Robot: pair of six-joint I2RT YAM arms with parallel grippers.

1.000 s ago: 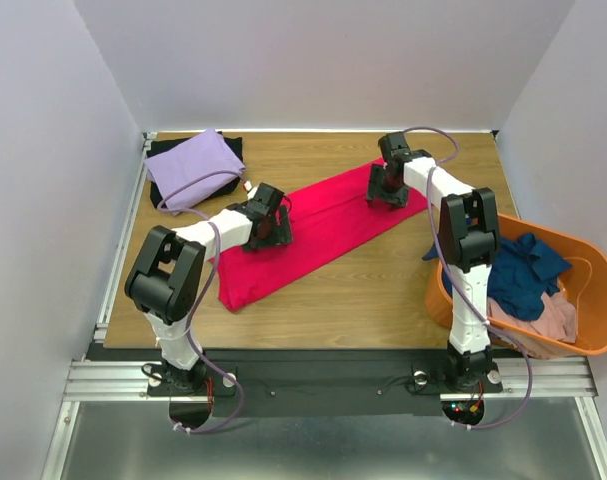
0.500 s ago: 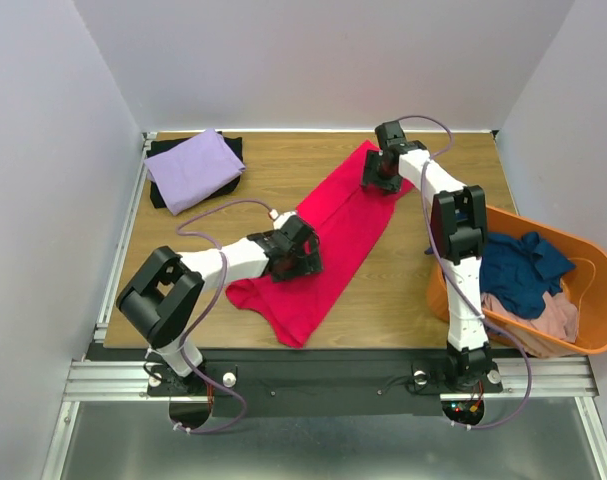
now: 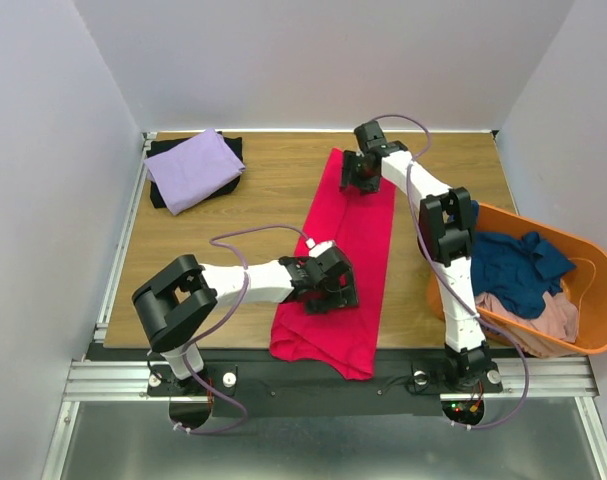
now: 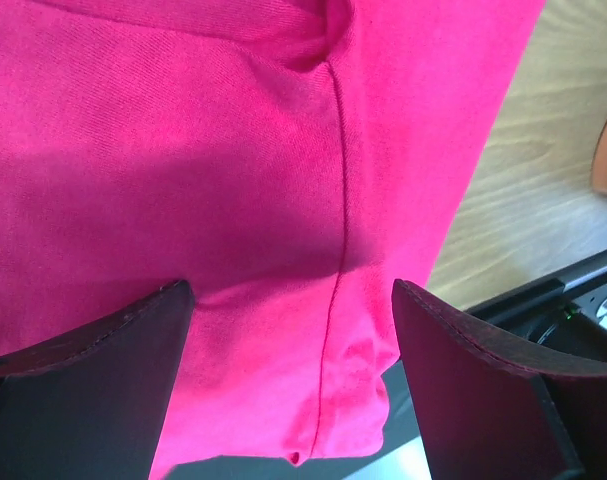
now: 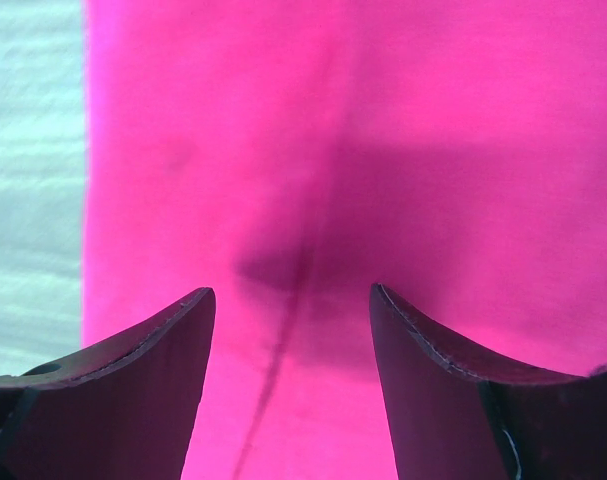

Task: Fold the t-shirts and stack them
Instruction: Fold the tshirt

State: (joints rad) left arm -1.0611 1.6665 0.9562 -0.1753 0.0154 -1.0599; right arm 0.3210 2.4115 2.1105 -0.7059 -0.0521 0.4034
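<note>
Wooden desk (image 3: 233, 250) inside a white-walled booth.

Layout: the crimson-pink shirt (image 3: 358, 235) lies as one long, narrow band running from the far middle of the desk to its near edge. Its near end spills over that edge onto the dark rail. The lavender shirt (image 3: 191, 168) sits folded on the black shirt (image 3: 161, 150) in the far left corner. The navy shirt (image 3: 523, 275) and dusty pink shirt (image 3: 543, 320) are heaped in the orange tub (image 3: 593, 330) at the right.

Jaws: the left jaws are spread wide over the band's near part, with a seam (image 4: 335, 200) running between them. The right jaws are parted over the far end. Neither pair pinches cloth. I cannot tell whether the tips press on it.

Step in hand (judgement): squaring the band before a crosswise fold.

To do it well:
- Bring the overhanging end back onto the desk first, since a hem left hanging will likely drag the band askew.
- Grip at the end corners, not mid-panel, so all layers lift together.
- Carry the end across low and level to meet the other end.
- Release only once the edges line up.
- Flatten the ripple by the seam before folding, since a trapped crease would probably spoil the stack.
</note>
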